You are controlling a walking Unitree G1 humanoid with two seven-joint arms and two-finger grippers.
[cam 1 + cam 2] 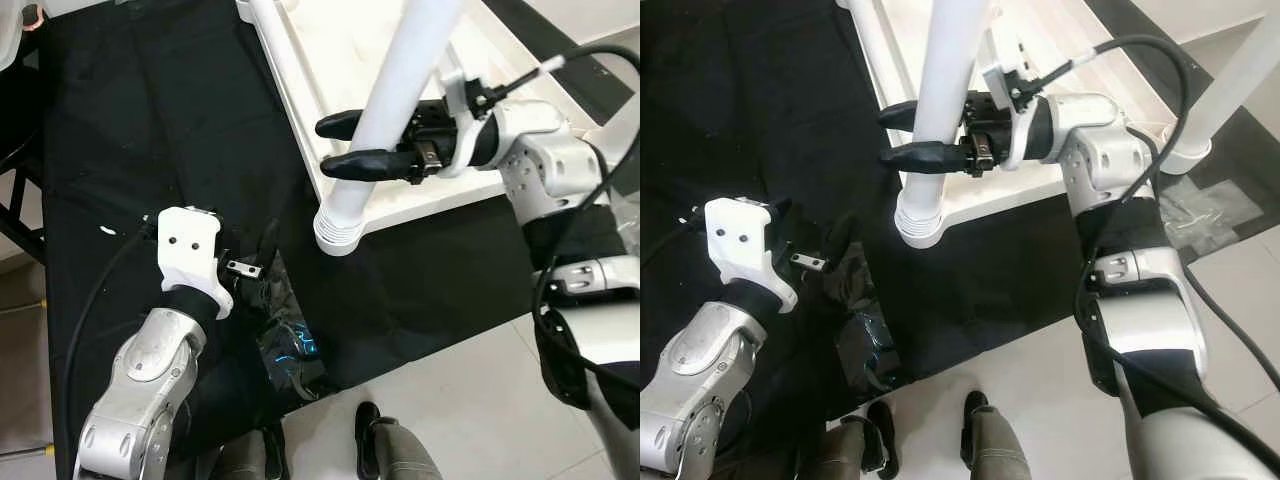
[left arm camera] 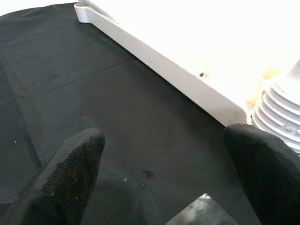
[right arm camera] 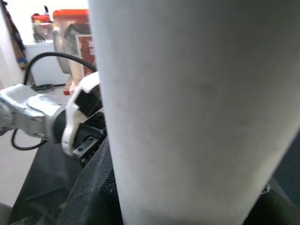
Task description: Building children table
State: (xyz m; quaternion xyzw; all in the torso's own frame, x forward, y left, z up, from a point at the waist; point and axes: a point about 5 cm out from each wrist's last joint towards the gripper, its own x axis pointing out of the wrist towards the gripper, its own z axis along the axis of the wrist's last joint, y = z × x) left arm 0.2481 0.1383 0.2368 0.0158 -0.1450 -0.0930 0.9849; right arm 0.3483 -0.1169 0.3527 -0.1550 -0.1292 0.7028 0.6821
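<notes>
Right end effector (image 1: 345, 143) reaching in from the right, two black fingers (image 1: 368, 163) closed around a white leg (image 1: 395, 95), one finger on the far side and one on the near side. Leg tilted, threaded end (image 1: 338, 228) pointing down and near, standing in the near corner of the white tabletop (image 1: 330, 60). Tabletop lying upside down on a black cloth (image 1: 150, 130) spread over a table, raised rim facing up, far and right of centre. A second white leg (image 1: 1230, 90) standing at the far right, foot in another corner of the tabletop.

In the right wrist view, leg (image 3: 197, 108) close against the camera, with the left arm's white wrist housing beyond it.

Left end effector (image 1: 262, 250) low over the cloth, near and left of the tabletop, fingers (image 2: 70, 173) spread wide apart and holding nothing. In the left wrist view, tabletop rim (image 2: 159, 65) running across beyond the fingers and the ribbed leg end (image 2: 281, 112) beside one fingertip. A crumpled black plastic bag (image 1: 290, 345) lying on the cloth just near the left end effector.

Pale tiled floor (image 1: 450, 380) at the near right, with a person's feet (image 1: 375, 440) at the near edge.
</notes>
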